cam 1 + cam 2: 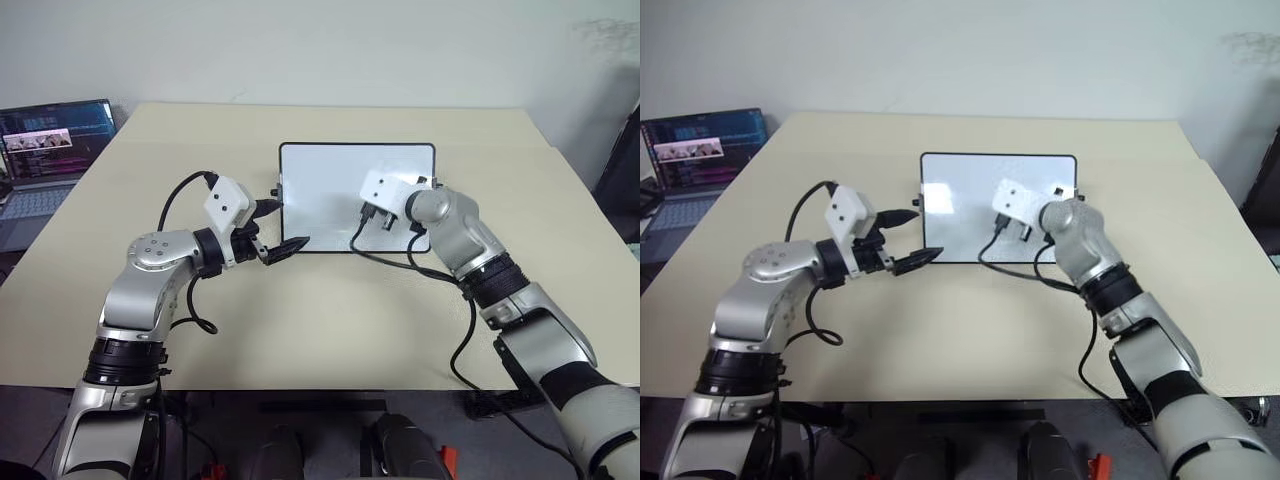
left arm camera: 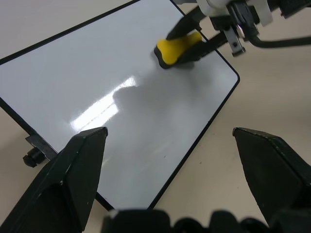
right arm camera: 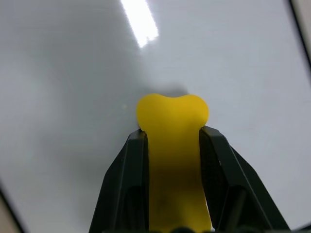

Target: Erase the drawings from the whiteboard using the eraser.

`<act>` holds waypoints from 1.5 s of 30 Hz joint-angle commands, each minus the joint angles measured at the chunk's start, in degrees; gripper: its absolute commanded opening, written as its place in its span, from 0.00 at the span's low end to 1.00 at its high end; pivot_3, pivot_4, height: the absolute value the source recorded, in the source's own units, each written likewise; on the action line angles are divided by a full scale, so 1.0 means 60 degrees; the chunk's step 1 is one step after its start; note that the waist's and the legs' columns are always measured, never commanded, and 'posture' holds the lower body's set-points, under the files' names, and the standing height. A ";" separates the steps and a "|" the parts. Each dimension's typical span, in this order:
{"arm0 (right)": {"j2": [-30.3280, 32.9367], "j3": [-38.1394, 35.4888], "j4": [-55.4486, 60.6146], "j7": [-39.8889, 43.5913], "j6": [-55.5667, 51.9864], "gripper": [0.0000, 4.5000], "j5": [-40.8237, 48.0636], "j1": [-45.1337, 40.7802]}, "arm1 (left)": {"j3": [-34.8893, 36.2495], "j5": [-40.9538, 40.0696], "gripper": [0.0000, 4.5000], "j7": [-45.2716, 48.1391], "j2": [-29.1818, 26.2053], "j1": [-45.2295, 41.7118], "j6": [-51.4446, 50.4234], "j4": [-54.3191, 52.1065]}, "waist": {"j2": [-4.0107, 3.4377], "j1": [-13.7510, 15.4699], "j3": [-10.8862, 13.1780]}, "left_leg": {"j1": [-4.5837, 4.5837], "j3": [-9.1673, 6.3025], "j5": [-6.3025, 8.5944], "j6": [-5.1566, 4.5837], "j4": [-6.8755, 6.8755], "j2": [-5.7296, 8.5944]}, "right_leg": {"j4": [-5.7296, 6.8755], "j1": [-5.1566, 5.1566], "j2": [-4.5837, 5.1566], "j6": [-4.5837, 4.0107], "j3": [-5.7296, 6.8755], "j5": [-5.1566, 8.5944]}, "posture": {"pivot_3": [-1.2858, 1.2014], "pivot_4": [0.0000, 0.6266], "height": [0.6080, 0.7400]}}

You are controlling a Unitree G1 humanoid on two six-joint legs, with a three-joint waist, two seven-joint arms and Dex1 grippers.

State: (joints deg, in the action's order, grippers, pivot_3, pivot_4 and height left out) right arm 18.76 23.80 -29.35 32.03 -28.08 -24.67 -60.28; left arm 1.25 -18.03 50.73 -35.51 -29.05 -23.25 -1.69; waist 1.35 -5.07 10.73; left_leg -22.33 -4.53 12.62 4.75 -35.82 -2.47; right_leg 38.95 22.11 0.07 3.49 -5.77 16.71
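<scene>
The whiteboard [image 1: 330, 195] stands up on the table [image 1: 330, 330], in front of my right gripper [image 3: 172, 145] and just ahead of my left gripper [image 1: 275, 228]. My right jaws pinch the yellow eraser [image 3: 172, 121] against its white face. My left jaws stand spread, holding nothing.

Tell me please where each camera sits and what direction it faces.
Head, both eyes: forward and down over the whiteboard, both arms showing.
Left wrist: along the open left gripper to the whiteboard and the eraser.
Right wrist: along the right gripper, shut on the eraser at the whiteboard.
Both wrist views share the eraser and whiteboard.
</scene>
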 commanded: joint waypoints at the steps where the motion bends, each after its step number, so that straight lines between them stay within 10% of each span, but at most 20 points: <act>1: 0.0206 -0.0281 -0.0678 -0.0436 -0.0230 0.24 -0.0142 -0.0088 | 0.0042 -0.0043 1.00 0.0035 -0.0036 -0.0118 0.0127 -0.0225 | 0.0000 0.0001 0.0000 | -0.0016 -0.0002 0.0000 0.0000 0.0001 0.0000 | 0.0000 0.0014 0.0000 0.0028 0.0001 -0.0017 | 0.52 0.24 1.00; 11: 0.0774 -0.1398 0.3050 0.2280 -0.1072 0.24 0.1856 0.0376 | 0.0339 -0.0324 1.00 0.0223 -0.0268 -0.0148 -0.0081 -0.0370 | -0.0011 0.0031 0.0030 | -0.0108 -0.0016 0.0006 0.0007 0.0007 0.0004 | -0.0007 0.0085 0.0000 0.0035 0.0016 -0.0021 | 0.52 0.24 1.00; 18: 0.3151 -0.2777 0.5461 0.3742 -0.1403 0.23 0.3112 0.1797 | 0.0986 -0.0707 1.00 0.0597 -0.1248 -0.0206 -0.0403 -0.0623 | -0.0018 0.0114 0.0036 | -0.0271 -0.0035 0.0047 0.0034 0.0024 0.0004 | -0.0015 0.0246 0.0010 -0.0037 0.0050 -0.0008 | 0.52 0.24 1.00; 45: 0.4707 -0.4247 0.4929 0.2861 -0.0112 0.23 0.4232 0.3418 | 0.1126 -0.0610 1.00 0.0633 -0.1741 -0.0085 -0.0300 -0.0417 | -0.0020 0.0141 0.0045 | -0.0260 -0.0014 0.0090 0.0022 -0.0003 0.0009 | 0.0005 0.0231 0.0018 -0.0041 0.0039 0.0037 | 0.52 0.24 1.00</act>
State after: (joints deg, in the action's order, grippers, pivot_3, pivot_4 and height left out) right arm 46.92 -0.89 -1.43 49.70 -29.91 -0.36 -37.78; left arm 6.71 -21.35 54.53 -45.16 -29.46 -25.78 -2.68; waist 1.23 -4.23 11.00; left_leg -23.89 -4.62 13.16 4.89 -35.84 -2.42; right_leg 38.98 23.50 0.18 3.24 -5.54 16.93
